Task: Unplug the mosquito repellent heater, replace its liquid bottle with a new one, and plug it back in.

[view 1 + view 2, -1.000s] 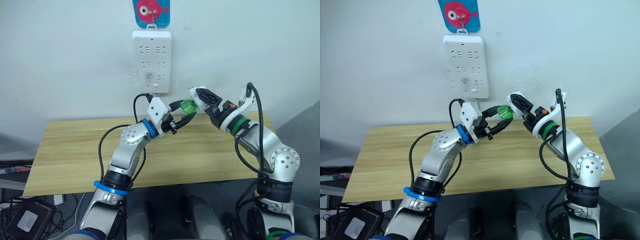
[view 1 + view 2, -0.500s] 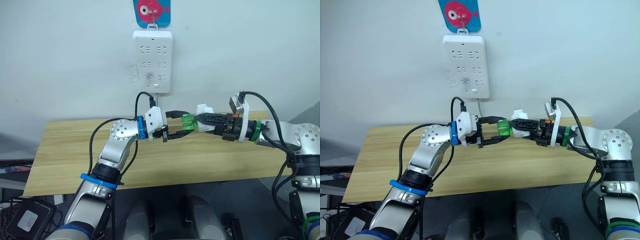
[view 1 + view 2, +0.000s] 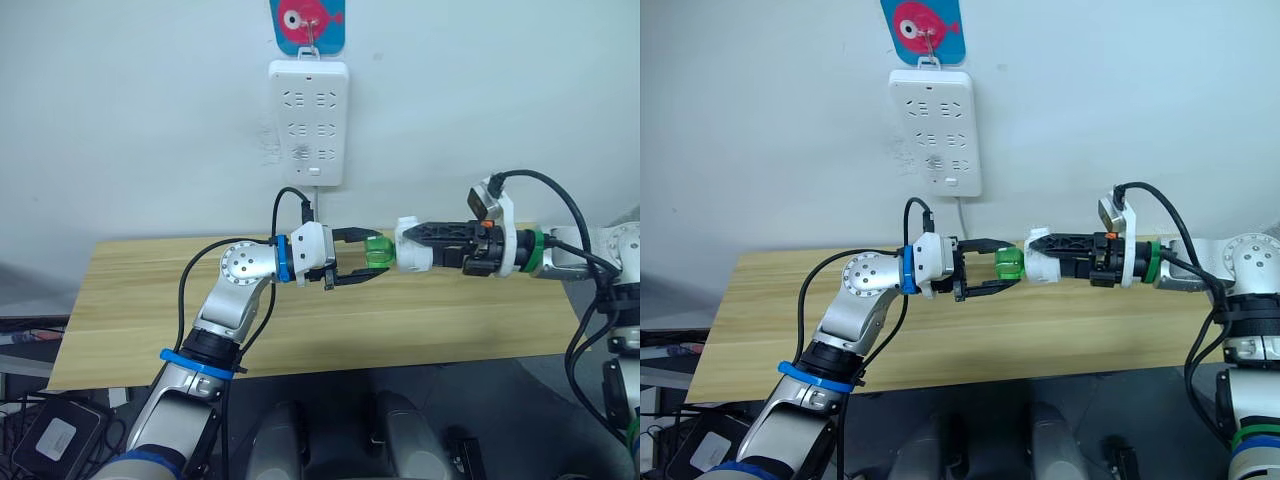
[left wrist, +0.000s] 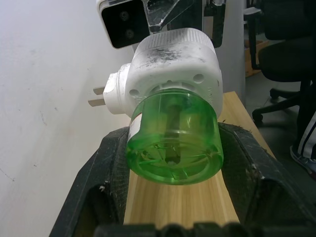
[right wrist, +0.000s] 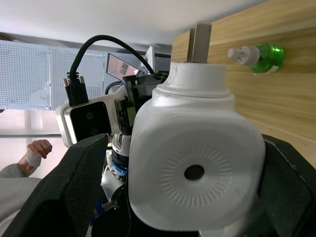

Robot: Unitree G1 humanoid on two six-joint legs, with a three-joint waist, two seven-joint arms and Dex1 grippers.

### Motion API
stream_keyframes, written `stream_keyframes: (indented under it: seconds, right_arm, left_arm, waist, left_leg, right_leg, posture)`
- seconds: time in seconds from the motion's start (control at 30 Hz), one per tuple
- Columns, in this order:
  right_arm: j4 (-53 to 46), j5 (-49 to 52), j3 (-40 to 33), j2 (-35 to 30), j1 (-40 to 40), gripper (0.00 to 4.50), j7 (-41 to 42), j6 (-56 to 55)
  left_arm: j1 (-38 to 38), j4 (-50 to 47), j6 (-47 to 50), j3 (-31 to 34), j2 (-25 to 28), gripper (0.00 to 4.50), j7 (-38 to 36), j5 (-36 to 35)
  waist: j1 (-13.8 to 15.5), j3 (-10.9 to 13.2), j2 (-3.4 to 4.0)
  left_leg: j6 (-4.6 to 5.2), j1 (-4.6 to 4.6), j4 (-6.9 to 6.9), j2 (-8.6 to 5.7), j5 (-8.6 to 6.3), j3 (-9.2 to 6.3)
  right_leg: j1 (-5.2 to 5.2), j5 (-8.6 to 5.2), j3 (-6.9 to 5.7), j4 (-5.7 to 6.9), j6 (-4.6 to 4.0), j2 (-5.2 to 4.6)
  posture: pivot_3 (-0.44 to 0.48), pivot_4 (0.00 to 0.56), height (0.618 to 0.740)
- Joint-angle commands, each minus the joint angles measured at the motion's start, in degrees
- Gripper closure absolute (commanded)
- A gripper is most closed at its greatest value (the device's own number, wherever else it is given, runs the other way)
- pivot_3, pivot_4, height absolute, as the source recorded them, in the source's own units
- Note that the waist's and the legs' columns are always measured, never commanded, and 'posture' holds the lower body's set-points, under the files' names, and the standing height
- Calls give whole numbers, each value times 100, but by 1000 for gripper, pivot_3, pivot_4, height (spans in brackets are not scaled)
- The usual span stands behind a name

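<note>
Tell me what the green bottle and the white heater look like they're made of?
The green bottle looks like clear glossy plastic: you can see the wick rod through it. The mosquito repellent heater looks like matte white moulded plastic, scuffed grey in spots. Its prongs look like metal.

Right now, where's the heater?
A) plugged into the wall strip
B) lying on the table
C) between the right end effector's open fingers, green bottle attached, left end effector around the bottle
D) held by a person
C: the mosquito repellent heater sits between the right end effector's open fingers above the table, its green bottle between the left end effector's fingers; the power strip has nothing plugged in.
</note>
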Motion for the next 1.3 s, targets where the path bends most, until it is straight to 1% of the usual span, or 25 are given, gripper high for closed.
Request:
stream_keyframes:
  seconds: [0.03, 0.1, 0.17, 0.2, 0.37, 0.43, 0.47, 0.5, 0.53, 0.57, 0.6, 0.63, 0.67, 0.77, 0.87, 0.93, 0.97, 1.0, 1.03, 1.07, 1.1, 1.13, 1.23, 1.3]
  right_arm:
    - [-91, -143, -155, -76, -137, 261, 297, 110]
    - [-137, -276, -171, -105, -129, 686, 455, 193]
    - [-197, -398, -188, -140, -117, 1360, 661, 299]
    - [-195, -435, -193, -148, -125, 1535, 737, 334]
    - [-165, -725, -236, -110, -217, 1527, 992, 373]
    - [-267, -971, -256, -97, -206, 1527, 1096, 356]
    - [-442, -1102, -264, -117, -153, 1527, 1275, 383]
    - [-568, -1211, -275, -127, -117, 1527, 1428, 411]
    - [-732, -1333, -281, -150, -74, 1527, 1615, 449]
    - [-932, -1486, -264, -189, -28, 1527, 1859, 486]
    - [-1057, -1627, -246, -217, -2, 1527, 2052, 500]
    - [-1139, -1767, -229, -236, 13, 1527, 2226, 496]
    - [-1173, -1908, -212, -246, 17, 1527, 2374, 475]
    - [-1159, -2339, -173, -257, -42, 1527, 2780, 373]
    - [-1076, -2593, -225, -193, -113, 1527, 2991, 334]
    - [-998, -2696, -317, -137, -130, 1527, 3054, 356]
    - [-950, -2743, -369, -113, -145, 1527, 3061, 375]
    - [-907, -2773, -435, -93, -144, 1527, 3065, 401]
    - [-914, -2828, -487, -91, -119, 1527, 3061, 397]
    - [-916, -2849, -559, -77, -86, 1527, 3025, 408]
    - [-911, -2852, -638, -58, -59, 1527, 2995, 430]
    - [-917, -2864, -708, -42, -37, 1527, 2970, 451]
    - [-914, -2893, -923, 11, 14, 1527, 2888, 532]
    - [-849, -2913, -1090, 30, 65, 1527, 2819, 589]
  left_arm:
    - [-45, -89, -131, 2, -29, 2154, 50, 14]
    - [-58, -75, -148, 0, -36, 2154, 36, 15]
    - [-65, -66, -138, 8, -48, 2154, 42, 4]
    - [-68, -61, -140, 10, -52, 2154, 44, 6]
    - [-83, -95, -66, 6, -95, 2154, 31, -43]
    - [-72, -225, 443, 102, -172, 2154, 92, -343]
    - [-121, -398, 1744, 284, -199, 2154, 253, -1045]
    - [-160, -537, 2720, 422, -213, 2154, 377, -1556]
    - [-243, -610, 3964, 607, -176, 2154, 508, -2249]
    - [-455, -453, 5438, 868, -108, 2154, 649, -3000]
    - [-608, -324, 6366, 1054, -65, 2154, 773, -3467]
    - [-736, -203, 7088, 1149, 15, 2154, 791, -3771]
    - [-831, -93, 7604, 1269, 68, 2154, 753, -4063]
    - [-1063, 185, 8652, 1689, 14, 2154, 1003, -4663]
    - [-1037, 101, 8954, 1784, -60, 2154, 1221, -4752]
    - [-960, 66, 8999, 1894, -161, 1437, 1361, -4810]
    - [-937, 46, 9012, 1972, -205, 1245, 1429, -4848]
    - [-885, -12, 9009, 2042, -226, 913, 1503, -4858]
    - [-800, -99, 8960, 2121, -230, 686, 1591, -4841]
    - [-711, -131, 9006, 2282, -262, 300, 1788, -4872]
    - [-579, -230, 9071, 2404, -256, 15, 1917, -4926]
    - [-404, -412, 9125, 2448, -192, 15, 1960, -4972]
    - [323, -1324, 8913, 2171, 305, 15, 1661, -4862]
    - [892, -2125, 8002, 1818, 789, 15, 1186, -4346]
  waist:
    - [0, 0, 0]
    - [0, 0, 0]
    - [1, 0, 0]
    - [2, 0, -1]
    - [-3, 1, -1]
    - [-1, 1, -1]
    - [0, 2, -1]
    - [-5, 4, -2]
    - [-6, 7, -4]
    - [-6, 8, -5]
    - [-9, 15, -8]
    - [-15, 20, -8]
    - [-12, 19, -8]
    - [-26, 20, -9]
    - [-18, 21, -10]
    - [-8, 21, -10]
    - [-2, 22, -10]
    - [-3, 24, -11]
    - [-2, 24, -10]
    - [-3, 23, -9]
    - [-5, 23, -9]
    - [-12, 22, -8]
    - [-43, 22, -8]
    - [-37, 22, -8]
  left_leg:
    - [0, 0, 0, 0, 0, 0]
    - [0, 0, 0, 0, 0, 0]
    - [0, 0, 0, 0, 0, 0]
    - [0, 0, 0, 0, 0, -1]
    - [0, 1, 0, 0, 0, 0]
    - [0, 1, 0, 0, 0, -1]
    - [0, 1, 1, 0, 0, -1]
    - [0, -1, 1, 0, 0, -2]
    - [-1, -1, 2, 0, 0, -2]
    - [-1, -2, 2, 0, 1, -5]
    - [-3, -1, 2, 0, 2, -8]
    - [-4, -2, 5, 0, 2, -12]
    - [-4, 0, 6, 1, 3, -15]
    - [-15, 6, 6, -2, 8, -8]
    - [-24, 5, 6, -3, 13, -7]
    - [-26, 5, 6, -3, 13, -7]
    - [-26, 5, 6, -4, 14, -7]
    - [-27, 5, 7, -4, 14, -7]
    - [-27, 6, 8, -4, 14, -6]
    - [-27, 6, 8, -4, 14, -4]
    - [-27, 7, 8, -4, 14, -3]
    - [-27, 8, 8, -4, 14, -3]
    - [-29, 10, 4, -2, 14, -2]
    - [-31, 12, 2, -1, 14, -2]
  right_leg:
    - [0, 0, -1, 0, 0, 0]
    - [0, 0, -1, 0, 0, 0]
    - [0, 0, 0, -1, 0, -1]
    - [0, 0, -1, -1, 0, -1]
    - [0, 0, -1, 0, 0, -1]
    - [0, 0, -1, 1, 0, -1]
    - [0, 0, -1, 1, 0, -1]
    - [0, 0, 0, 2, 0, -1]
    - [0, 0, 0, 2, 1, -2]
    - [0, -1, -1, 2, 3, -2]
    - [0, -4, -1, 3, 7, -1]
    - [0, -8, -3, 9, 14, 0]
    - [-1, -14, -4, 12, 24, 1]
    - [0, -25, 3, 17, 42, 3]
    - [-1, -13, 2, 17, 22, 2]
    - [-1, -12, 2, 18, 21, 0]
    - [-1, -12, 2, 18, 20, -1]
    - [-1, -12, 3, 18, 20, -2]
    - [0, -12, 3, 19, 20, -4]
    - [0, -12, 5, 19, 19, -4]
    - [0, -12, 6, 20, 19, -5]
    - [0, -12, 6, 21, 19, -5]
    - [-1, -12, 5, 22, 18, -4]
    - [-2, -12, 6, 23, 17, -3]
  posture:
    - [-167, 278, 740]
    - [-171, 278, 740]
    - [-171, 278, 740]
    - [-171, 278, 740]
    - [-176, 278, 740]
    - [-172, 277, 740]
    - [-167, 280, 740]
    - [-167, 280, 740]
    - [-162, 280, 740]
    - [-162, 282, 740]
    - [-163, 283, 740]
    - [-163, 283, 740]
    - [-163, 283, 740]
    - [-172, 284, 740]
    - [-172, 284, 740]
    - [-172, 284, 740]
    - [-194, 296, 740]
    - [-195, 296, 740]
    - [-190, 292, 740]
    - [-189, 279, 740]
    - [-190, 269, 740]
    - [-191, 264, 740]
    - [-196, 264, 740]
    - [-199, 257, 740]
